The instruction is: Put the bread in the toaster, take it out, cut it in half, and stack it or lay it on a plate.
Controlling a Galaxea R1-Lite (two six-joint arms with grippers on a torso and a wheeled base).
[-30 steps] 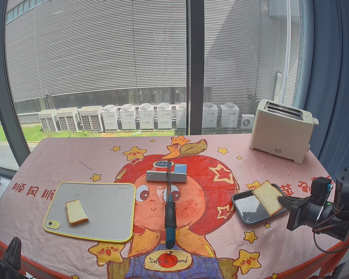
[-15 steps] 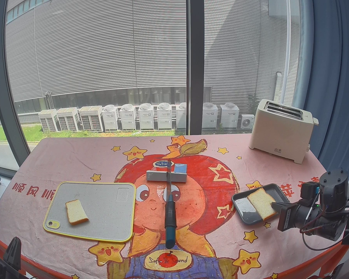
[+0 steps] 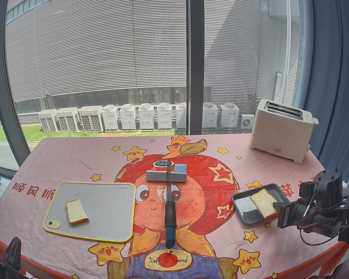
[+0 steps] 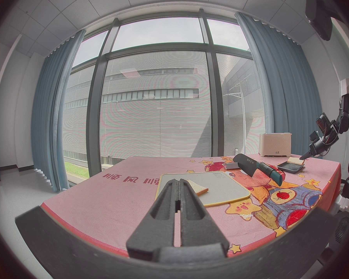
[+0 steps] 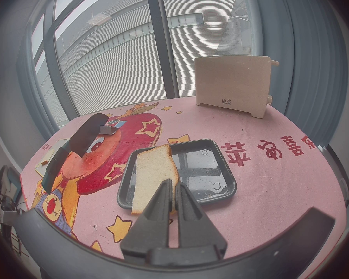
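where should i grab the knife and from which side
Take the knife by its dark handle, coming straight down from above with a finger on either side. It lies pointing away from the robot. Its blade rests across the small block, and the handle end is nearest the table's front edge, with open cloth on both sides.

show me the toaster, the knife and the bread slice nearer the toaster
toaster (image 3: 281, 134), head view, on its front wall
knife (image 3: 170, 214), head view, on its dark handle
bread slice (image 3: 264, 203), head view, middle of its top face
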